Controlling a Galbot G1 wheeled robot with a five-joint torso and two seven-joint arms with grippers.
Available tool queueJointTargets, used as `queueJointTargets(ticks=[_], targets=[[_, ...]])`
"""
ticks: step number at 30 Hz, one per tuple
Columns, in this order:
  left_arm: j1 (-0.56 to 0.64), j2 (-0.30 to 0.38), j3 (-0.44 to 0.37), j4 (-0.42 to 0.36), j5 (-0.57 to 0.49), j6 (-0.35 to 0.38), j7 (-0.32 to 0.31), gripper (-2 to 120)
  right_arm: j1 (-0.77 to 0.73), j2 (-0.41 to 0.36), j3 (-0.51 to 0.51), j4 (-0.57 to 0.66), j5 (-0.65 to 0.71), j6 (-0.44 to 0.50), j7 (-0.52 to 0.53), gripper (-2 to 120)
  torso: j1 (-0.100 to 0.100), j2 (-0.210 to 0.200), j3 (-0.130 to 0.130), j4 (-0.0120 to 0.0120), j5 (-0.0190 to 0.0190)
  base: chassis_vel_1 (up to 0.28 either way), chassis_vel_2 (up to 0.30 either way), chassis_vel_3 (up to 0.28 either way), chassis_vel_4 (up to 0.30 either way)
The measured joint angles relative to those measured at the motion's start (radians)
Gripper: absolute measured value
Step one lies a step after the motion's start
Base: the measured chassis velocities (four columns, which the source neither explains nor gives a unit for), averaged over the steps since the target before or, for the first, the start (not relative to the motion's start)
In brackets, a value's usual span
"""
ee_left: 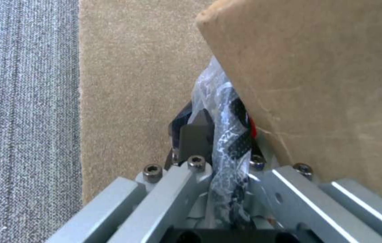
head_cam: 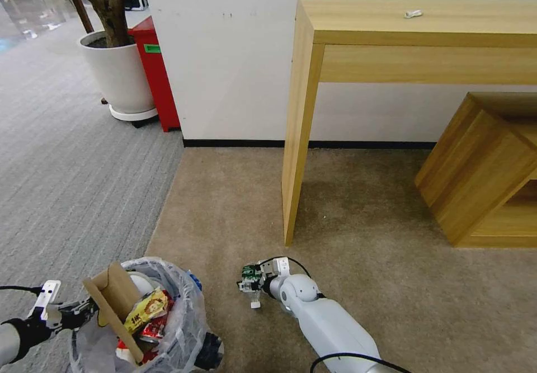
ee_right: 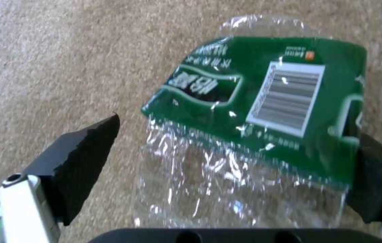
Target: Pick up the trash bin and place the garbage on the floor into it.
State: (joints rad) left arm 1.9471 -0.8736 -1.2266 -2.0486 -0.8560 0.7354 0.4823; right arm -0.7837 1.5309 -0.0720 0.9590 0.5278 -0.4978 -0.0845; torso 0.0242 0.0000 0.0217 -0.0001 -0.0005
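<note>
Two grippers are working for you: at lower left, the left gripper [head_cam: 84, 307] is clamped on the liner rim of the trash bin [head_cam: 168, 328]; at lower centre, the right gripper [ee_right: 227, 158] straddles the clear and green plastic wrapper, fingers spread, seemingly unclenched, on the floor [head_cam: 363, 216].

My right arm [head_cam: 330, 320]: pale grey rounded shell, ball-shaped wrist joint, black cable looping over it and another near the base. Right gripper [head_cam: 250, 284]: white-silver bracket, black wedge pads [ee_right: 81, 162] with a toothed edge, one silver screw in the mount. Left arm [head_cam: 17, 331]: black sleeve at the wrist, thin black cable, white bracket on top. Left gripper [ee_left: 218, 148]: grey aluminium bars, four socket-head screws, dark pads.
</note>
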Motion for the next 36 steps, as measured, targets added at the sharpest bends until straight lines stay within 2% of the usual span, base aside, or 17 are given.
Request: queueJointTargets(ticks=[14,16,17,21,22,24,25,29,31,32,34,36], targets=[[-0.002,0.001,-0.002,-0.007,-0.003,0.0,0.0,0,0.026,0.029,0.005,-0.051,-0.005,0.019,-0.022,100,0.0,0.0,0.0,0.0,0.0001,0.0,0.0,0.0,0.0],[-0.004,-0.002,-0.002,-0.009,-0.003,0.0,0.0,0,0.026,0.031,0.003,-0.051,-0.003,0.021,-0.027,92,0.0,0.0,0.0,0.0001,0.0,0.0,0.0,0.0,0.0],[-0.004,-0.002,-0.002,-0.009,-0.003,0.0,0.0,0,0.026,0.031,0.003,-0.051,-0.003,0.021,-0.027,92,0.0,0.0,0.0,0.0001,0.0,0.0,0.0,0.0,0.0],[-0.007,-0.008,0.003,-0.017,0.0,0.0,0.0,0,0.024,0.031,0.002,-0.052,-0.001,0.021,-0.028,73,0.0,0.0,0.0,0.0,0.0001,0.0,0.0,0.0,0.0],[-0.007,-0.008,0.003,-0.017,0.0,0.0,0.0,0,0.024,0.031,0.002,-0.052,-0.001,0.021,-0.028,73,0.0,0.0,0.0,0.0,0.0001,0.0,0.0,0.0,0.0],[-0.008,-0.011,0.005,-0.021,0.001,0.0,0.0,0,0.02,0.029,0.002,-0.052,-0.001,0.025,-0.028,63,0.0,0.0,0.0,0.0,0.0001,0.0,0.0,0.0,0.0],[-0.008,-0.011,0.005,-0.021,0.001,0.0,0.0,0,0.02,0.029,0.002,-0.052,-0.001,0.025,-0.028,63,0.0,0.0,0.0,0.0,0.0001,0.0,0.0,0.0,0.0],[-0.01,-0.015,0.011,-0.027,0.001,0.0,-0.003,0,0.014,0.027,0.002,-0.048,0.0,0.031,-0.025,43,0.0,0.0,0.0,0.0,0.0001,0.0,0.0,0.0,0.0],[-0.01,-0.016,0.011,-0.028,0.001,0.0,-0.003,0,0.014,0.027,0.002,-0.048,0.001,0.033,-0.025,40,0.0,0.0,0.0,0.0,0.0001,0.0,0.0,0.0,0.0],[-0.01,-0.016,0.012,-0.028,0.001,0.0,-0.004,0,0.014,0.027,0.002,-0.048,0.002,0.034,-0.025,33,0.0,0.0,0.0,0.0001,0.0001,0.0,0.0,0.0,0.0],[-0.01,-0.016,0.012,-0.028,0.001,0.0,-0.004,0,0.015,0.028,0.002,-0.048,0.002,0.035,-0.025,30,0.0,0.0,0.0,0.0001,0.0001,0.0,0.0,0.0,0.0],[-0.011,-0.016,0.012,-0.028,0.001,0.0,-0.004,0,0.016,0.028,0.002,-0.05,0.003,0.038,-0.025,21,0.0,0.0,0.0,0.0001,0.0001,0.0,0.0,0.0,0.0]])
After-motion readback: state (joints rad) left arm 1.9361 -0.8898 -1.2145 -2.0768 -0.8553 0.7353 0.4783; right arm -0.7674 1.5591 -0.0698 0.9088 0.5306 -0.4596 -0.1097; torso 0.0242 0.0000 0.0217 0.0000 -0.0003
